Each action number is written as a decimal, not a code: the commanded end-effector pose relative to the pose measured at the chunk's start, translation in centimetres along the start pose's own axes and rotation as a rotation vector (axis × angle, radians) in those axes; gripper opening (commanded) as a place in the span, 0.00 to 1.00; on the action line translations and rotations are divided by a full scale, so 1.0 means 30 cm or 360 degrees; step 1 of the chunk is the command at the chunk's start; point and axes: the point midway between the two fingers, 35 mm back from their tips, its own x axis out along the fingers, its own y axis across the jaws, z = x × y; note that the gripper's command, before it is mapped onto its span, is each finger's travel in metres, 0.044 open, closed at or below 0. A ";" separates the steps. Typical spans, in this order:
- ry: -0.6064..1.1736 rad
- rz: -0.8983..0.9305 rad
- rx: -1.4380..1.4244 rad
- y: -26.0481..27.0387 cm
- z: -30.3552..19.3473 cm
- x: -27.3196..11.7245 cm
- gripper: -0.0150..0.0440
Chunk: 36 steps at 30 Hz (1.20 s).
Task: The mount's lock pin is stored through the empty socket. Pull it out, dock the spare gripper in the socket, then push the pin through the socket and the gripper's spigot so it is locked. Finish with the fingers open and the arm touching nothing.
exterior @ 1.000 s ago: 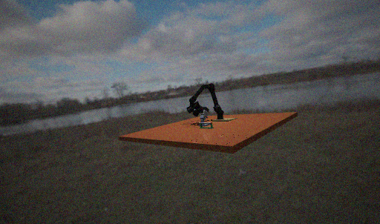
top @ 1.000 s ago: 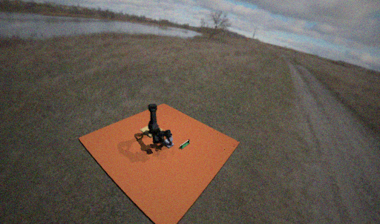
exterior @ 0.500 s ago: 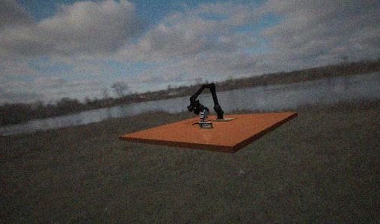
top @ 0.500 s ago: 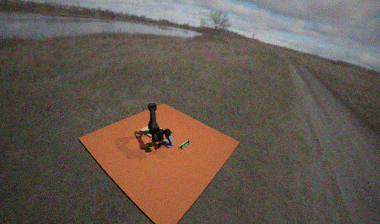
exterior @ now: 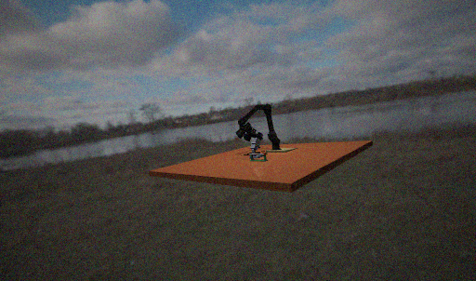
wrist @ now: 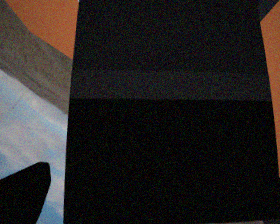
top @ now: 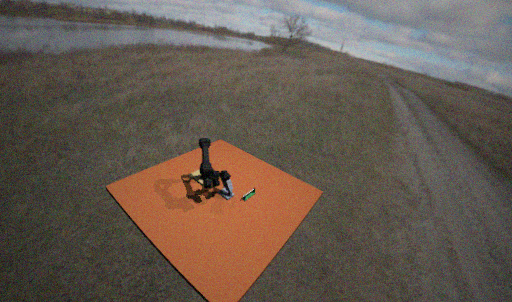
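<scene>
The claw was wide open, holding nothing, and the green stand lay past the pale mount

From above, a gap runs between the grey-blue mount and the green holder at its right.
</scene>
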 end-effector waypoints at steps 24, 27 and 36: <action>-0.0187 0.0077 0.0001 0.019 -0.135 -0.051 1.00; -0.0207 0.0088 0.0001 0.035 -0.151 -0.058 1.00; -0.0259 0.0117 0.0000 0.068 -0.188 -0.077 1.00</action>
